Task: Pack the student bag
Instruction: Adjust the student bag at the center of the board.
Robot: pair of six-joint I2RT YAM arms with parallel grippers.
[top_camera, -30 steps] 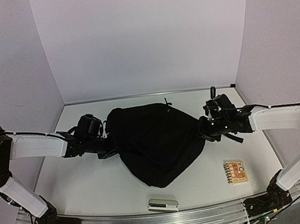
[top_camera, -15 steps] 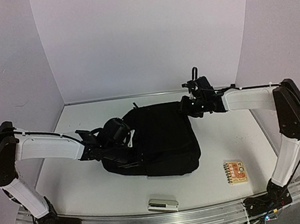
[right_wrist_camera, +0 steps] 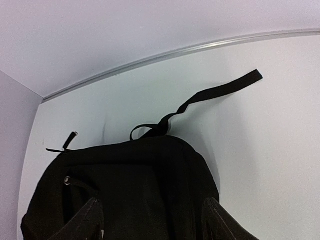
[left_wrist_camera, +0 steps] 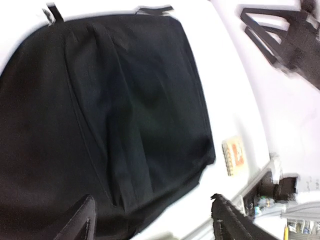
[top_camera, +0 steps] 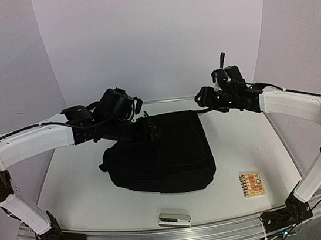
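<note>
The student bag (top_camera: pixel 165 155), a big soft black backpack, lies flat in the middle of the white table. My left gripper (top_camera: pixel 146 126) hovers over its back left part, raised off the fabric. In the left wrist view the bag (left_wrist_camera: pixel 125 115) fills the picture under the left gripper (left_wrist_camera: pixel 155 222), which is open and holds nothing. My right gripper (top_camera: pixel 201 100) hangs above the bag's back right corner. In the right wrist view the right gripper (right_wrist_camera: pixel 152 222) stands open over the bag's top (right_wrist_camera: pixel 140 180), and a loose strap (right_wrist_camera: pixel 220 90) trails across the table.
A small spiral notebook (top_camera: pixel 252 183) with an orange cover lies at the front right, also in the left wrist view as the notebook (left_wrist_camera: pixel 234 155). A small white and dark oblong item (top_camera: pixel 174 219) sits by the front rail. Walls close the table at the back and sides.
Both grippers have opened and let go of the bag, which has settled flat. The left arm has lifted up and back. The right gripper has shifted slightly right and up.
</note>
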